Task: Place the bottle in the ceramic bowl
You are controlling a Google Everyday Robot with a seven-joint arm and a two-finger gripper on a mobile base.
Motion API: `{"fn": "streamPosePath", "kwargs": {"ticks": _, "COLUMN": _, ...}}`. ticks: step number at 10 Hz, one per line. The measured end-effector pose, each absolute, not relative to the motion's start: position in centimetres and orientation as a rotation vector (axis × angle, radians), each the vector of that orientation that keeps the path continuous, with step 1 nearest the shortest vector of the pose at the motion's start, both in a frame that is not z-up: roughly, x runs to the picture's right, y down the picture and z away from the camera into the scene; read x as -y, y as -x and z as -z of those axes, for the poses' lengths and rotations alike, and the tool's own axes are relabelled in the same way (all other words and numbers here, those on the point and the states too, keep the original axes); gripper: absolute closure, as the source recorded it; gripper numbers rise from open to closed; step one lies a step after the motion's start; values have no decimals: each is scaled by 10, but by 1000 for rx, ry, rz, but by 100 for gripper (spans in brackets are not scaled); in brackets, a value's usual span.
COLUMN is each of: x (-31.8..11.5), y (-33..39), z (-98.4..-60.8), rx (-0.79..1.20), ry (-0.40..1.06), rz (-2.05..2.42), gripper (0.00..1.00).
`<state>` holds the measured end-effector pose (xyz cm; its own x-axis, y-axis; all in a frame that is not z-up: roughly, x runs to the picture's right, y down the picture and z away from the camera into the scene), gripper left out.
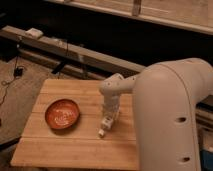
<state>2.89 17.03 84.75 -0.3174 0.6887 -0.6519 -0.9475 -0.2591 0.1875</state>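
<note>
Bottle: small slim white plastic bottle, seen at the gripper's tip, lying on its side on the table top. It lies right of the bowl, apart from it and outside it.
Gripper: white two-finger gripper, pointed downward over the middle of the table, right at the bottle's far end. Whether it is closed on the bottle cannot be told.
Arm: bulky white robot arm, reached in from the right, bent at a rounded joint and dropped to the gripper.
Bowl: shallow round orange-red ceramic bowl with a pale swirl inside, set on the table's left half.
Table: light wooden slatted table.
Writing: bottle label too small to be read.
</note>
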Motion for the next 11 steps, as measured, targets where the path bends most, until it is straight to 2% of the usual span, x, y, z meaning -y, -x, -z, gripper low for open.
{"fn": "streamPosePath", "kwargs": {"ticks": 1, "x": -172, "y": -29, "z": -845, "rx": -667, "ry": 541, "rz": -1811, "gripper": 78}}
{"fn": "streamPosePath", "kwargs": {"ticks": 3, "x": -163, "y": -27, "z": -833, "rx": -637, "ry": 529, "rz": -1809, "gripper": 97}}
{"fn": "streamPosePath", "kwargs": {"ticks": 4, "x": -152, "y": -22, "z": -825, "rx": -613, "ry": 523, "rz": -1798, "gripper": 100}}
{"fn": "streamPosePath", "kwargs": {"ticks": 7, "x": -108, "y": 15, "z": -799, "rx": -572, "ry": 524, "rz": -1667, "gripper": 100}}
{"fn": "streamPosePath", "kwargs": {"ticks": 11, "x": -67, "y": 74, "z": -792, "rx": -521, "ry": 556, "rz": -1468, "gripper": 100}}
